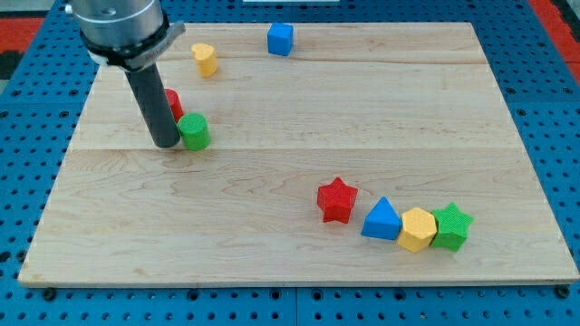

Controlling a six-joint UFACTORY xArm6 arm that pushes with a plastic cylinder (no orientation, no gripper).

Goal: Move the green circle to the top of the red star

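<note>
Wooden board (272, 263) on blue pegboard. Green circle (194, 131) upright, axis vertical, view's upper left, well apart from red star (337, 199). My tip (166, 142) touching circle's left side; no fingers on rod.
</note>
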